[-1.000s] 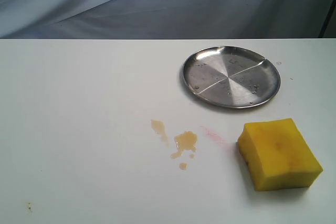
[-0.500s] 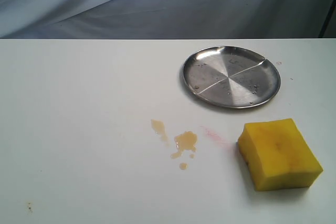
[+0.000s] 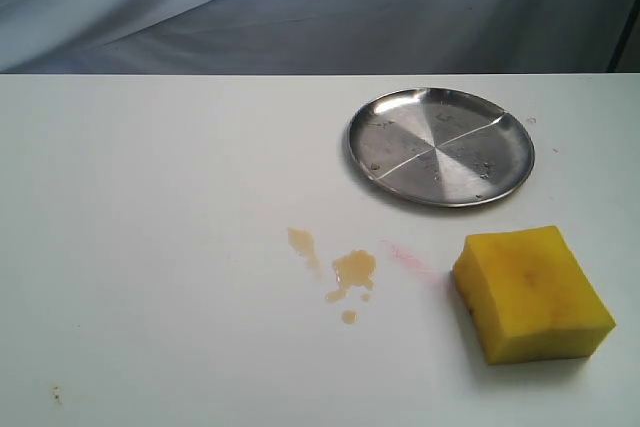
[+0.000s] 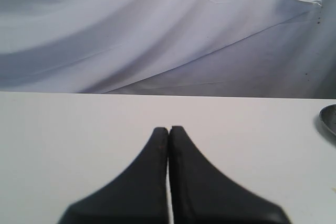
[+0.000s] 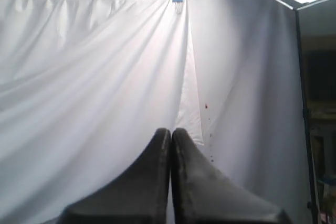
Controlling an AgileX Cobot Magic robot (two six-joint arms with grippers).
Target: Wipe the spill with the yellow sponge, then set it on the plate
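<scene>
Yellow sponge lies right of spill, near plate; left tool, right tool pressed together, well clear of it.

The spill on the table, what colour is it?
Amber-brown, a few small blotches; clearest in the exterior view.

One plate, one yellow sponge lying on one table. One spill showing as about five blotches. One left gripper, one right gripper showing.

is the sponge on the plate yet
No, the sponge sits on the table, apart from the plate.
</scene>
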